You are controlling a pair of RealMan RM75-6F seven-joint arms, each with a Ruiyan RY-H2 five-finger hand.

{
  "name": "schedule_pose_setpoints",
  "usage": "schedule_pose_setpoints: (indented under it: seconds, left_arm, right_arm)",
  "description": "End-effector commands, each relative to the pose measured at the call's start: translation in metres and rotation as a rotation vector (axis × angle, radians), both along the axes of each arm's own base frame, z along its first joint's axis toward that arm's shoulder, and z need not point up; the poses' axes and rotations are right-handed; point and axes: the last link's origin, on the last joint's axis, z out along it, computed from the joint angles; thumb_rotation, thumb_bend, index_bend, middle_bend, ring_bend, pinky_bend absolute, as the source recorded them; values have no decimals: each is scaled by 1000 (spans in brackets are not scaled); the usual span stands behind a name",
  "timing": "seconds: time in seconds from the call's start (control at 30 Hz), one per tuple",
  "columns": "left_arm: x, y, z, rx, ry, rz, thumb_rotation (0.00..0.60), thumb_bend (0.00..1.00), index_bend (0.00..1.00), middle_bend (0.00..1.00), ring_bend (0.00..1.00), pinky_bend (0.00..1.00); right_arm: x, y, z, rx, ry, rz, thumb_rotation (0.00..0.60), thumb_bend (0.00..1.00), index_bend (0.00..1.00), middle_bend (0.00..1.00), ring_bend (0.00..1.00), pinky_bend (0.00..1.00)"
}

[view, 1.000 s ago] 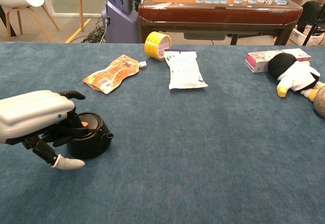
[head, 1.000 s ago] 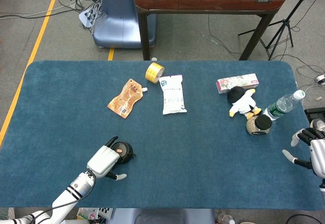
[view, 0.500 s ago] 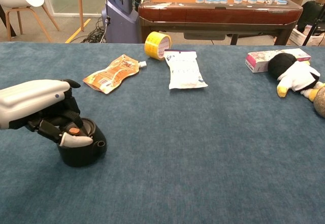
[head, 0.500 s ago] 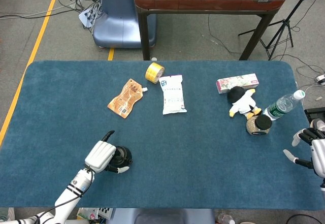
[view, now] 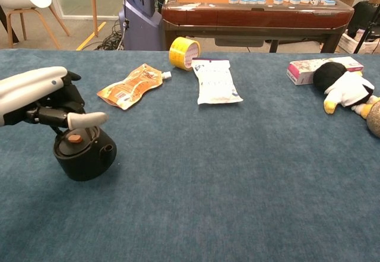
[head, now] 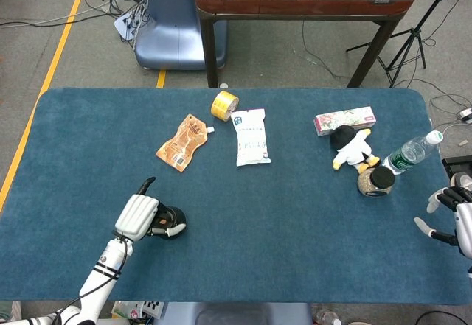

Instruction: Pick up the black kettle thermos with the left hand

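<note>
Blue desk (head: 295, 214) carries scattered items. Left hand (view: 41, 98) grips black kettle thermos (view: 83, 153) from above at near-left desk area, thermos upright. Right hand (head: 456, 220) at right desk edge, fingers spread, holding nothing.

A yellow tape roll (head: 224, 105) sits beside a white packet (head: 251, 136) and an orange pouch (head: 183, 143). Further right lie a pink box (head: 344, 120), a plush penguin (head: 352, 147), a jar (head: 376, 181) and a water bottle (head: 411, 152).
</note>
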Motion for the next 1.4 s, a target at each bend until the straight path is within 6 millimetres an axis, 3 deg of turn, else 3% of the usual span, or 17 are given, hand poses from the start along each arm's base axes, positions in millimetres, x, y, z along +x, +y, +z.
schedule_pose_setpoints:
  seconds: [0.03, 0.2, 0.33, 0.5, 0.87, 0.93, 1.03, 1.4]
  left_arm:
    - [0, 4, 4, 23, -14, 27, 198, 115, 1000, 1000, 937, 34]
    - [1, 9, 7, 58, -44, 59, 235, 114, 1000, 1000, 952, 34]
    - [0, 12, 8, 81, -56, 75, 321, 147, 1000, 1000, 958, 34]
    - [-1, 15, 10, 111, -74, 89, 352, 264, 1000, 1000, 960, 58]
    - [-2, 19, 14, 147, -69, 76, 401, 296, 1000, 1000, 965, 94]
    - [-2, 19, 15, 154, -62, 68, 455, 296, 1000, 1000, 965, 123]
    - [-2, 19, 15, 160, -52, 60, 492, 296, 1000, 1000, 966, 166]
    - [-1, 19, 17, 177, -19, 42, 500, 296, 1000, 1000, 970, 377]
  right_arm:
    - [-1, 0, 0, 0, -1, -1, 600, 177, 591, 468, 312, 332]
    - [-1, 1, 0, -1, -1, -5, 600, 177, 591, 467, 312, 332]
    - [-2, 0, 0, -1, -1, -8, 600, 177, 591, 467, 312, 332]
    - [-2, 0, -1, 1, -1, -10, 600, 177, 591, 467, 311, 332]
    - [-2, 0, -1, 5, -1, -17, 600, 177, 591, 468, 309, 332]
    - [-3, -1, -2, 6, -1, -19, 600, 176, 591, 468, 308, 332]
    - [-3, -1, -2, 7, -2, -20, 600, 177, 591, 467, 307, 332]
    - [-3, 0, -3, 16, -4, -26, 600, 176, 591, 464, 307, 332]
